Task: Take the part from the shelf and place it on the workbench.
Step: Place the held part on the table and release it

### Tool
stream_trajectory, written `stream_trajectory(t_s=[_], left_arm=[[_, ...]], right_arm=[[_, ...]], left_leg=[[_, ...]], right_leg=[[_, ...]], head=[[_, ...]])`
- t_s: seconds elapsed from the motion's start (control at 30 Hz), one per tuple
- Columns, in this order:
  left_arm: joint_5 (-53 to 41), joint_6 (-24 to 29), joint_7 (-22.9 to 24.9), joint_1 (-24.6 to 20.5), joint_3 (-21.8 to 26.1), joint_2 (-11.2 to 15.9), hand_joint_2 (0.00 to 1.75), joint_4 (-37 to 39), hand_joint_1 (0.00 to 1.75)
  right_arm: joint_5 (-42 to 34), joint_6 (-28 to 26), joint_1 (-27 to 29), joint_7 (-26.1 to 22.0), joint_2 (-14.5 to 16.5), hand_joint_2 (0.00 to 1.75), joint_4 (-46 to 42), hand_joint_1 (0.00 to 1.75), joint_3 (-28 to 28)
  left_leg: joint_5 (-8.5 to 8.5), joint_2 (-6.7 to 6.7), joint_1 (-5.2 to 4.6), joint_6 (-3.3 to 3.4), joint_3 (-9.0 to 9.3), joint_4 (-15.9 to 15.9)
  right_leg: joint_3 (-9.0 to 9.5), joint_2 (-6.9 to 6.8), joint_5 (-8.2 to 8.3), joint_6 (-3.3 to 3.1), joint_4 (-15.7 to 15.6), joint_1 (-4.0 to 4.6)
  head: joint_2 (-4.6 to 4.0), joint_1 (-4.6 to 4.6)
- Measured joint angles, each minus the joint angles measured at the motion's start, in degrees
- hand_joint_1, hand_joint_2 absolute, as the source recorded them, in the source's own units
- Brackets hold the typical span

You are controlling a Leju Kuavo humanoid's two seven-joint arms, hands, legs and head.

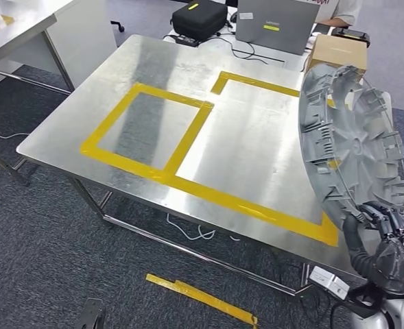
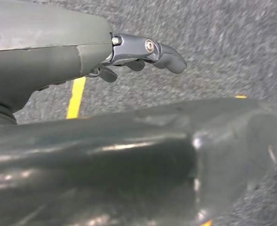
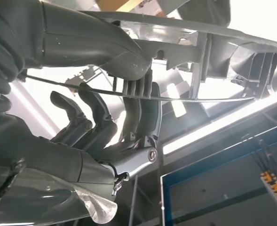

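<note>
The part is a large round grey plastic disc with ribs and vanes. My right hand grips its lower rim and holds it tilted on edge above the right side of the steel workbench. In the right wrist view, the dark fingers curl around the part's thin rim. Two rectangles of yellow tape mark the bench top, and the part hangs over the right one. My left hand hangs over the grey carpet and holds nothing, its fingers loosely extended.
At the bench's far edge lie a grey laptop, a black case and a cardboard box. A person stands behind them. Another table stands at the far left. A yellow tape strip marks the floor.
</note>
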Motion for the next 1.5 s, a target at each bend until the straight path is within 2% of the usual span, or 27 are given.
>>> stream_trajectory(t_s=[0.07,0.1,0.2,0.23,0.27,0.37,0.4,0.43,0.5,0.53,0.6,0.73,0.8,0.87,0.9,0.93,0.97,1.03,1.1,1.2,1.27,1.3,1.37,1.4,1.43,1.47,1.5], left_arm=[[0.0,-0.1,-0.2,0.0,0.0,-0.2,0.00,0.0,0.00],[0.0,-0.1,-0.2,0.0,0.0,-0.3,0.00,0.0,0.00],[0.0,-0.2,-0.3,-0.1,0.0,-0.2,0.00,0.0,0.00],[0.0,-0.3,-0.4,-0.3,0.0,-0.2,0.00,0.0,0.00],[0.1,-0.4,-0.5,-0.4,0.0,-0.2,0.00,0.0,0.00],[0.4,-0.7,-0.8,-0.4,0.0,-0.2,0.00,0.0,0.00],[0.5,-0.9,-0.9,-0.3,0.0,-0.2,0.00,0.0,0.00],[0.5,-1.0,-1.0,-0.3,0.0,-0.1,0.00,0.0,0.00],[0.5,-1.1,-1.2,-0.3,0.0,0.0,0.00,0.0,0.00],[0.5,-1.2,-1.2,-0.3,0.0,0.1,0.00,0.0,0.00],[0.5,-1.2,-1.3,-0.4,0.0,0.1,0.00,0.0,0.00],[0.5,-1.2,-1.3,-0.3,0.0,0.2,0.00,0.0,0.00],[0.5,-1.2,-1.3,-0.4,0.0,0.2,0.00,0.0,0.00],[0.5,-1.2,-1.3,-0.4,0.0,0.2,0.00,0.0,0.00],[0.5,-1.2,-1.3,-0.4,0.0,0.2,0.00,0.0,0.00],[0.5,-1.2,-1.3,-0.4,0.0,0.2,0.00,0.0,0.00],[0.5,-1.2,-1.3,-0.4,0.0,0.2,0.00,0.0,0.00],[0.5,-1.2,-1.3,-0.4,0.0,0.2,0.00,0.0,0.00],[0.5,-1.2,-1.3,-0.4,0.0,0.2,0.00,0.0,0.00],[0.5,-1.2,-1.3,-0.4,-0.1,0.2,0.00,0.0,0.00],[0.5,-1.2,-1.3,-0.5,-0.1,0.3,0.00,0.0,0.00],[0.5,-1.3,-1.3,-0.5,-0.1,0.3,0.00,0.0,0.00],[0.4,-1.4,-1.3,-0.5,-0.3,0.3,0.00,0.0,0.00],[0.3,-1.6,-1.3,-0.5,-0.4,0.3,0.00,0.0,0.00],[0.3,-1.7,-1.3,-0.5,-0.6,0.3,0.00,0.0,0.00],[0.2,-1.8,-1.3,-0.5,-0.8,0.3,0.00,0.0,0.00],[0.2,-2.0,-1.3,-0.6,-0.9,0.4,0.00,0.0,0.00]], right_arm=[[-0.1,0.0,0.0,0.2,-0.5,1.75,0.5,1.75,0.0],[-0.2,0.0,0.0,0.5,-0.9,1.75,0.8,1.75,0.0],[-0.6,0.0,-0.3,3.3,-2.5,1.75,1.8,1.75,0.2],[-0.9,0.0,-0.5,4.9,-3.4,1.75,2.3,1.75,0.3],[-1.1,0.0,-0.8,6.6,-4.5,1.75,2.9,1.75,0.3],[-2.7,0.0,-2.2,11.5,-8.5,1.75,5.7,1.75,0.8],[-3.4,0.0,-2.7,12.8,-9.9,1.75,6.8,1.75,1.1],[-4.0,0.0,-3.1,13.8,-11.4,1.75,8.0,1.75,1.4],[-4.9,0.0,-3.9,15.1,-13.9,1.75,9.9,1.75,2.0],[-5.2,0.0,-4.1,15.4,-14.9,1.75,10.7,1.75,2.3],[-5.4,0.0,-4.6,15.6,-16.3,1.75,11.8,1.75,2.7],[-5.4,0.0,-5.1,15.6,-18.4,1.75,13.1,1.75,3.5],[-5.4,0.0,-5.3,15.6,-19.2,1.75,13.6,1.75,3.9],[-5.4,0.0,-5.4,15.6,-19.7,1.75,14.1,1.75,4.3],[-5.4,0.0,-5.4,15.5,-19.8,1.75,14.3,1.75,4.4],[-5.4,0.0,-5.4,15.5,-19.9,1.75,14.6,1.75,4.6],[-5.4,0.0,-5.4,15.5,-20.0,1.75,14.7,1.75,4.7],[-5.4,0.0,-5.5,15.5,-20.3,1.75,14.9,1.75,4.7],[-5.4,0.0,-5.7,15.5,-20.5,1.75,15.1,1.75,4.8],[-5.3,0.0,-5.8,15.7,-20.6,1.75,15.2,1.75,4.8],[-5.2,0.0,-6.0,17.2,-21.0,1.75,15.3,1.75,5.1],[-5.2,0.0,-6.3,18.5,-21.5,1.75,15.7,1.75,5.6],[-5.6,0.0,-7.3,21.5,-23.4,1.75,17.4,1.75,7.3],[-5.9,0.2,-8.0,22.7,-24.7,1.75,18.7,1.75,8.6],[-6.4,0.4,-8.7,23.6,-26.0,1.75,20.1,1.75,9.9],[-6.9,0.8,-9.4,24.1,-27.2,1.75,21.4,1.75,11.2],[-7.3,1.2,-10.2,24.4,-28.2,1.75,22.7,1.75,12.4]], left_leg=[[-0.95,-0.21,-0.20,-0.23,0.78,0.0],[-1.23,-0.28,-0.21,-0.43,0.98,0.1],[-1.49,-0.23,-0.30,-1.20,1.21,0.8],[-1.74,-0.15,-0.29,-1.53,0.56,2.1],[-2.50,-0.07,-0.19,-1.92,-0.77,4.6],[-6.49,0.08,0.70,-3.05,-6.68,14.1],[-6.75,0.11,1.00,-3.34,-7.87,15.3],[-5.76,0.14,1.26,-3.62,-8.18,14.6],[-0.77,0.22,1.70,-4.10,-6.27,8.0],[1.02,0.23,1.71,-4.19,-5.17,4.4],[2.31,0.23,1.50,-3.65,-4.14,0.7],[2.71,0.27,1.44,-1.91,-3.87,0.2],[2.77,0.34,1.57,-1.33,-3.62,-0.1],[2.63,0.34,1.45,-1.02,-3.60,-0.1],[2.56,0.34,1.38,-0.95,-3.55,-0.1],[2.47,0.32,1.35,-0.90,-3.45,0.0],[2.36,0.26,1.34,-0.90,-3.29,0.0],[2.02,0.07,1.26,-1.16,-2.86,0.0],[1.85,-0.04,1.06,-1.69,-2.80,0.1],[1.77,-0.01,1.01,-2.51,-2.83,0.0],[0.31,0.08,1.03,-3.12,-3.46,1.9],[-1.18,0.12,1.07,-3.36,-4.59,4.5],[-4.48,0.18,1.13,-3.58,-8.25,12.3],[-5.27,0.18,1.15,-3.58,-9.79,15.3],[-4.93,0.19,1.14,-3.48,-10.49,16.4],[-3.53,0.19,1.11,-3.29,-10.14,15.3],[-1.33,0.19,1.04,-2.95,-8.81,12.1]], right_leg=[[0.91,0.09,4.97,-1.03,-5.0,0.61],[1.13,0.17,6.18,-1.29,-6.2,0.83],[2.23,0.22,6.58,-1.48,-7.3,0.56],[2.76,0.13,6.57,-1.58,-7.6,0.28],[3.20,0.04,6.52,-1.62,-7.9,-0.03],[3.76,-0.04,6.01,-1.63,-8.0,-0.53],[3.93,-0.01,5.80,-1.49,-8.0,-0.68],[4.15,0.03,5.59,-1.28,-8.0,-0.87],[4.75,0.09,5.10,-0.67,-7.8,-1.27],[4.95,0.12,4.89,-0.29,-7.7,-1.42],[4.89,0.18,4.62,0.54,-7.6,-1.51],[4.52,0.15,3.68,1.94,-7.1,-1.64],[2.15,0.04,0.93,2.25,-2.3,-1.69],[-1.80,0.01,-2.30,2.45,5.6,-1.69],[-3.20,0.00,-2.83,2.50,8.1,-1.69],[-3.61,0.00,-2.24,2.50,8.5,-1.69],[-2.84,-0.03,-0.57,2.44,6.6,-1.70],[0.95,-0.19,3.40,2.20,-1.2,-1.66],[3.79,-0.24,4.82,1.84,-6.6,-1.47],[4.29,-0.06,4.57,1.18,-7.4,-1.35],[4.61,-0.11,4.58,0.51,-7.7,-1.58],[4.78,-0.17,4.55,0.20,-7.8,-1.68],[4.90,-0.23,4.42,-0.19,-7.8,-1.58],[4.97,-0.21,4.37,-0.26,-7.8,-1.50],[5.06,-0.17,4.33,-0.30,-7.8,-1.40],[5.19,-0.12,4.28,-0.33,-7.8,-1.31],[5.36,-0.07,4.21,-0.33,-7.8,-1.21]], head=[[0.00,-0.16],[0.00,-0.21],[0.00,-0.19],[0.00,-0.28],[0.00,-0.37],[0.00,-0.54],[0.00,-0.54],[0.00,-0.53],[0.00,-0.54],[0.00,-0.59],[0.00,-0.71],[0.00,-0.60],[0.00,-0.40],[0.00,-0.28],[0.00,-0.30],[0.00,-0.28],[0.00,-0.28],[0.00,-0.26],[0.00,-0.28],[0.00,-0.32],[0.00,-0.49],[0.00,-0.61],[0.00,-0.77],[0.00,-0.76],[0.00,-0.75],[0.00,-0.75],[0.00,-0.75]])
